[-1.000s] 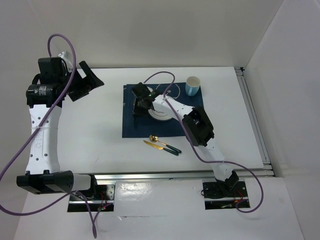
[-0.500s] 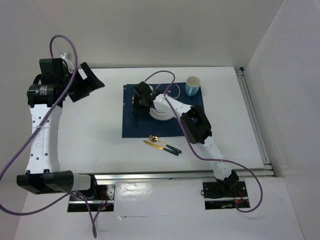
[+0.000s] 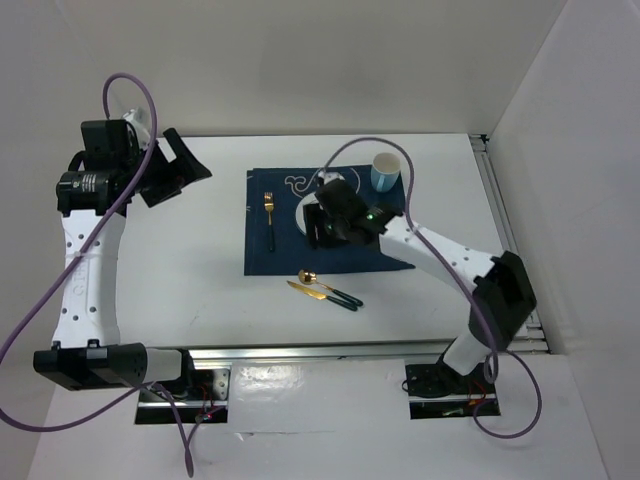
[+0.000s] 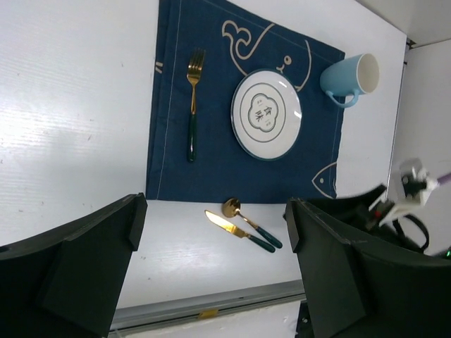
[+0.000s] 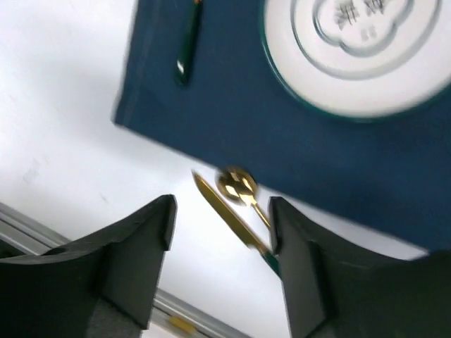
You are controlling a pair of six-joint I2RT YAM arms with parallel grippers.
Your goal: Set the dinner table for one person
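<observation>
Seen from above: the dinner table (image 3: 200, 260), white and metal-railed, stretching out ahead of both arm bases. Spread flat across its middle, toward the far edge: a navy fish-print placemat (image 3: 290, 255). On the mat's left strip, a gold fork (image 4: 192, 105) with a dark green handle, tines toward the far edge, apart from the round white plate (image 4: 266, 114) at the mat's centre. At the mat's far right corner, a pale blue mug (image 4: 349, 79), upright, near the plate but not touching it. Off the mat, on bare tabletop just beside its near edge: a gold spoon (image 4: 255, 226) and a gold knife (image 4: 239, 231), both green-handled, lying side by side at a slant; cannot tell whether touching.

Right gripper (image 5: 220, 211): hangs above the mat, over the plate in the overhead view, fingers spread wide, nothing between them. Left gripper (image 3: 178, 170): raised over the table's far left part, well apart from the place setting, fingers likewise parted, holding nothing. Arching over the left arm: a purple cable (image 3: 118, 78).
</observation>
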